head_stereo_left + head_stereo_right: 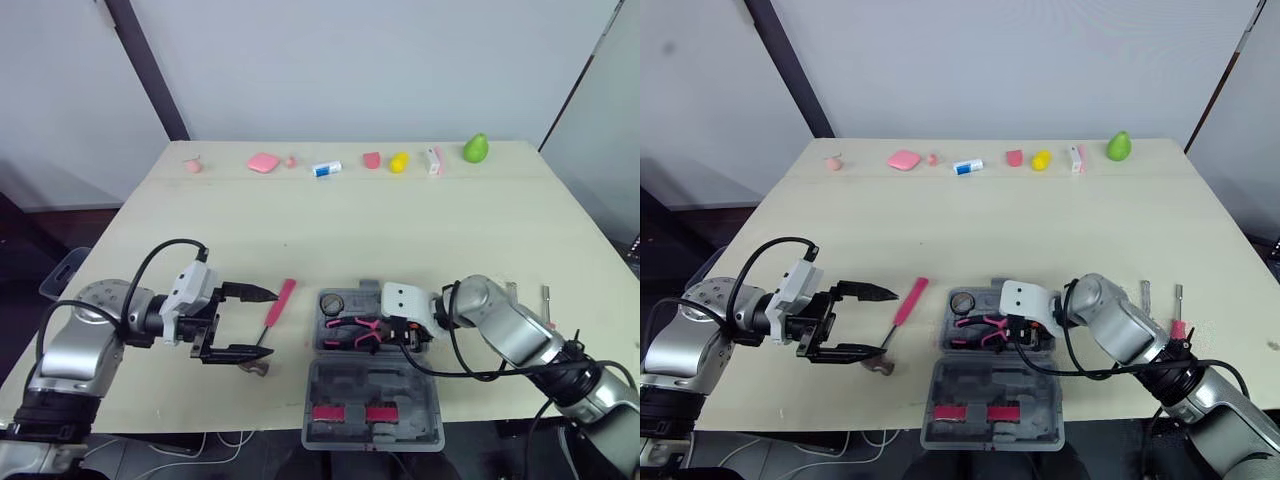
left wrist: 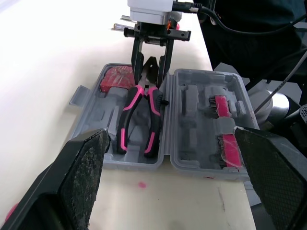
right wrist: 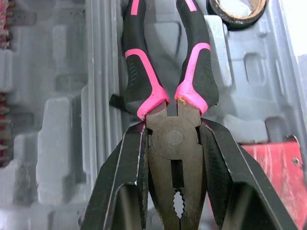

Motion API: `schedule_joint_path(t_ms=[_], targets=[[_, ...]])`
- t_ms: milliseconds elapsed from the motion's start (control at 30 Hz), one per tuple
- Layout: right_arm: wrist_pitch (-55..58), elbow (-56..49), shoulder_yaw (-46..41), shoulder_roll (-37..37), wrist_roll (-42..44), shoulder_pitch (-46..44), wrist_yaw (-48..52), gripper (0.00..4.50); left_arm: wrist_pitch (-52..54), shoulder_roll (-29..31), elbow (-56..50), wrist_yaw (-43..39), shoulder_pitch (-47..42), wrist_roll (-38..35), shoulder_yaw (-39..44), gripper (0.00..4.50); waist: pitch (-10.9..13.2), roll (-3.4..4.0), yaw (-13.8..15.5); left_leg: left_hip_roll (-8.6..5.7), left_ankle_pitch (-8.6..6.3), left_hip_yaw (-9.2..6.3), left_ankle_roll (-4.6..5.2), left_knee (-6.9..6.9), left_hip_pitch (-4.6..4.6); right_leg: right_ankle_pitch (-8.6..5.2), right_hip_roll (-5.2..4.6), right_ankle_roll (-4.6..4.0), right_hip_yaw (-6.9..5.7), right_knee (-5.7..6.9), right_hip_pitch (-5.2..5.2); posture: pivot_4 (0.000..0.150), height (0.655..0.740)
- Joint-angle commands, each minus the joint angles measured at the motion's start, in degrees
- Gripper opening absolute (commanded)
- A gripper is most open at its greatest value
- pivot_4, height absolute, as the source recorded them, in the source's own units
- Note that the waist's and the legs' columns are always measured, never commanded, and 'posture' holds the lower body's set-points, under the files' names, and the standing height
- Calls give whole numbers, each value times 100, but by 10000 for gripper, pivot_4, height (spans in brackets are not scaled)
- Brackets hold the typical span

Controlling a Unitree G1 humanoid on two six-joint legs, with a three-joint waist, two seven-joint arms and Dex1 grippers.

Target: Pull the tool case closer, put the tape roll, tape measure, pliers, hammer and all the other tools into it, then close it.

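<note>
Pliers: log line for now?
right gripper: shut on pliers, in case | left gripper: open, by hammer | case: open | tape roll: in case

Grey moulded plastic tool case (image 2: 192, 103): matt, smooth | pink-and-black-handled pliers (image 3: 172, 139): dull dark metal head, rubbery-looking grips | pale rectangular table top (image 1: 350, 220): smooth, matt

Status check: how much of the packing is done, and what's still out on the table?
Done: tool case lies open at the near edge, tape roll in it. In hand: right gripper grips the pliers by the head, over the case. Remaining: hammer by the open left gripper, two small tools at right, closing the lid.
</note>
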Motion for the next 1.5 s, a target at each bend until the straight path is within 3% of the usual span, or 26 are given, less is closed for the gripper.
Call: schedule_joint_path(t_ms=[33, 367, 433, 567, 833, 933, 967, 1000, 1100, 1133, 1367, 1500], targets=[[-132, -2, -45, 81, -67, -7, -35, 9764, -73, 108, -37, -113, 6, -12, 161, 45000, 0, -1, 1, 0, 0, 0, 0, 0, 0, 0, 0, 0, 0, 0, 0, 1500, 7400], [-623, 280, -109, 264, -193, 88, -93, 9764, -97, 62, 19, -143, -76, -12, 103, 45000, -1, -1, -17, 0, 0, 0, 0, 1, 3, 0, 2, -1, 0, 3, 0, 1500, 7400], [-653, 290, -131, 263, -211, 100, -97, 20438, -103, 56, 22, -146, -73, -11, 99, 45000, 0, -1, -19, 1, 0, -1, 0, 1, 4, 0, 3, -1, 0, 4, 0, 1500, 7400], [-702, 182, -298, 198, -114, 186, -37, 32180, -100, 36, 11, -114, -67, -12, 100, 45000, 0, -1, -2, 1, 0, 0, 0, 1, 4, 1, 2, -1, 0, 3, 1, 1500, 7400], [-1156, 251, -969, 493, 515, 475, -13, 32180, -91, 10, -13, -56, -51, -8, 104, 45000, -1, -1, 6, 0, 0, -2, 0, 1, 3, 1, 2, -1, -2, 3, 2, 1500, 7400], [-1512, 485, -1138, 675, 642, 573, -63, 25948, -79, -5, -23, -43, -69, -10, 95, 45000, -1, -2, -4, 0, 0, 0, 0, 1, 3, 1, 1, 0, 2, 4, 2, 1500, 7400], [-1694, 578, -1146, 710, 629, 606, -61, 19586, -77, -10, -25, -40, -78, -13, 93, 45000, -1, -2, -2, 0, 0, 0, 0, 1, 4, 1, 1, 0, 1, 3, 3, 1500, 7400], [-1827, 645, -1150, 732, 613, 627, -54, 16922, -75, -13, -27, -37, -84, -14, 93, 45000, -1, -2, -1, 0, 0, 2, 0, 1, 4, 1, 1, 0, 2, 3, 2, 1500, 7400], [-1948, 811, -1189, 836, 628, 656, -87, 3006, -69, -18, -24, -35, -101, -18, 93, 45000, -1, -2, 2, 0, 0, 1, 0, 2, 4, 1, 1, 0, 1, 3, 2, 1500, 7400], [-2016, 910, -1197, 880, 611, 667, -121, 1025, -60, -18, -33, -32, -103, -22, 93, 45000, -1, -2, 3, 0, 0, 1, 0, 2, 4, 1, 1, 0, 1, 3, 2, 1500, 7400], [-2272, 1462, -1162, 1058, 461, 708, -248, 1025, -45, -18, -62, -26, -88, -32, 95, 45000, -1, -2, 1, 0, 0, 1, 0, 2, 4, 1, 1, 0, 1, 4, 2, 1500, 7400], [-2062, 2072, -690, 912, -162, 747, -313, 1025, -34, -11, -57, -27, -114, -28, 92, 45000, -3, -2, -2, 0, 0, 1, 0, 2, 4, 1, 2, 0, 2, 5, 2, 1500, 7400]])
